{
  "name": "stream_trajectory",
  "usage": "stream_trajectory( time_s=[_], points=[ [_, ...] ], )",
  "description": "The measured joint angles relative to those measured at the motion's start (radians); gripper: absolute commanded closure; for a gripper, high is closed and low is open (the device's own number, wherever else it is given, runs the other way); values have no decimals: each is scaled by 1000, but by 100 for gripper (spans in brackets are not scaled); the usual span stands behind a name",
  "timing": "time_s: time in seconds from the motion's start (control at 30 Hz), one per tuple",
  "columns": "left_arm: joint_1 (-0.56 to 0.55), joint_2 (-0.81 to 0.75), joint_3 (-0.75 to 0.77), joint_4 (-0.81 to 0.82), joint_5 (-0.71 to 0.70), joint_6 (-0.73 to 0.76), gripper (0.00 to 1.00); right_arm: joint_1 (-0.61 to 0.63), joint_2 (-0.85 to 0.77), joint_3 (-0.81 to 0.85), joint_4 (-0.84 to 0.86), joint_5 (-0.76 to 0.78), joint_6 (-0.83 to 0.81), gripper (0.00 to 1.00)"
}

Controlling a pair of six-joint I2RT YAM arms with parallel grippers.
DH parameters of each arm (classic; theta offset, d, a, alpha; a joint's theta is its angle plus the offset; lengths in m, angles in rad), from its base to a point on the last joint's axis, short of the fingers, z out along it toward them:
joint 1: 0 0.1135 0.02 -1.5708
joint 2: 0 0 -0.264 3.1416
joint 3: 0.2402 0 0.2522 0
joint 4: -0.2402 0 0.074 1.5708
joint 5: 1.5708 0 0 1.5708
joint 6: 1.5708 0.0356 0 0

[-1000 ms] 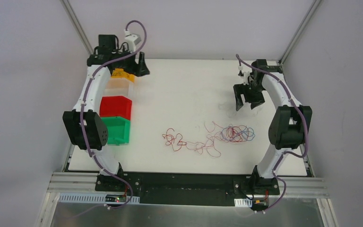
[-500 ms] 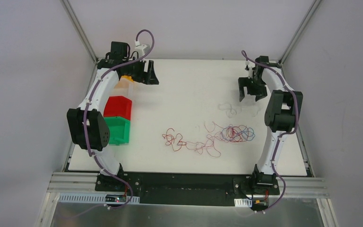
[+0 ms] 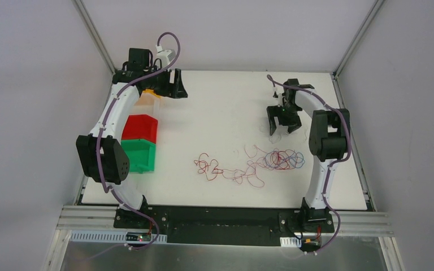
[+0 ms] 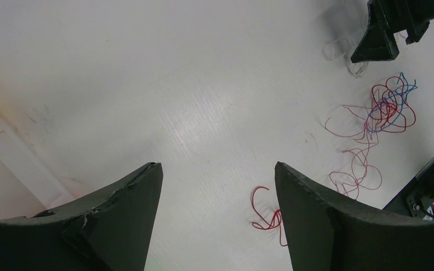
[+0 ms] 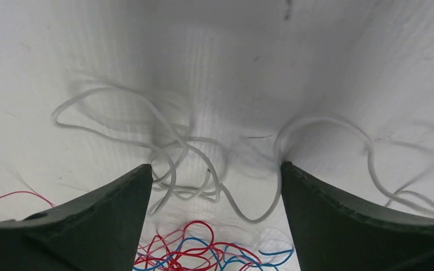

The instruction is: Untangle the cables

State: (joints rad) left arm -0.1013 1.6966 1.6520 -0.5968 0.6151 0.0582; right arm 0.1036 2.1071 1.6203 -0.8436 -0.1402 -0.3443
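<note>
Top external view: the cables [image 3: 282,160] lie tangled right of centre. The right gripper [image 3: 283,125], jaws apart, hangs over a white wire [image 5: 319,118] just beyond them, likely to pick it; the left gripper [image 4: 217,166], also spread, idles far left.

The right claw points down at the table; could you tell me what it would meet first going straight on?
Probably the pale white cable, looped on the table and framed between the fingers of the open right claw. The red and blue tangle lies off that line; depth is unclear.
</note>
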Motion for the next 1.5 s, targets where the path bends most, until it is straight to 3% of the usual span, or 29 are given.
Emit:
stream_trajectory(
  time_s=[0.07, 0.13, 0.27, 0.3, 0.5, 0.73, 0.97, 1.07, 1.5],
  points=[
    [0, -2, 0, 0, -2, -10, 25, 26, -19, -34, 7, 20, 2, 21],
    [0, -2, -2, 0, -7, -19, 25, 45, -27, -51, 14, 39, 5, 33],
    [0, -13, -29, 0, -22, -25, 25, 72, -41, -83, 50, 96, 14, 94],
    [0, -17, -39, 0, -24, -26, 24, 74, -42, -84, 52, 99, 6, 100],
    [4, -37, -67, -4, 11, -42, 19, 72, -42, -51, 39, -48, -24, 100],
    [11, -82, -74, 25, 245, -64, 16, 89, -137, 158, -34, -447, -71, 100],
    [-25, -130, -80, 216, 431, -203, 14, 222, -303, 317, -101, -736, -88, 100],
    [-67, -142, -80, 295, 465, -257, 8, 286, -333, 341, -124, -798, -95, 100],
    [-250, -190, -221, 422, 546, -354, 7, 404, -339, 365, -219, -829, -221, 100]
  ],
)
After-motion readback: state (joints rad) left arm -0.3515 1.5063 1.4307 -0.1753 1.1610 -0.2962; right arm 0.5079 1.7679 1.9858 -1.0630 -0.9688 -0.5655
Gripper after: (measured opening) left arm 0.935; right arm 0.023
